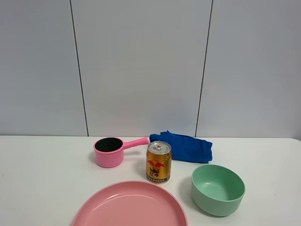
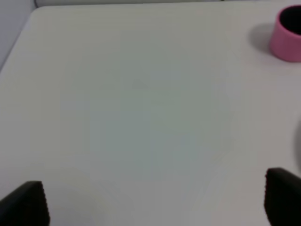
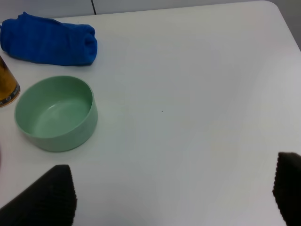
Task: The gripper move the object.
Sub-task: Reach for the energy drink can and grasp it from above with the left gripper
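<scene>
The gold-orange can [image 1: 158, 162] with a red bull logo and silver top stands upright at the middle of the white table, behind the pink plate. Its edge shows in the right wrist view [image 3: 7, 85] beside the green bowl. No gripper shows in the exterior view. My left gripper [image 2: 155, 202] is open over bare table, its black fingertips [image 2: 26, 202] far apart. My right gripper [image 3: 174, 195] is open and empty, its fingertips [image 3: 44, 195] wide apart, away from the can.
A pink handled cup [image 1: 110, 150] [image 2: 287, 33] stands left of the can. A blue cloth [image 1: 184, 147] [image 3: 49, 40] lies behind it. A green bowl [image 1: 217, 189] [image 3: 56, 113] sits to the right. A pink plate [image 1: 130, 207] lies at the front.
</scene>
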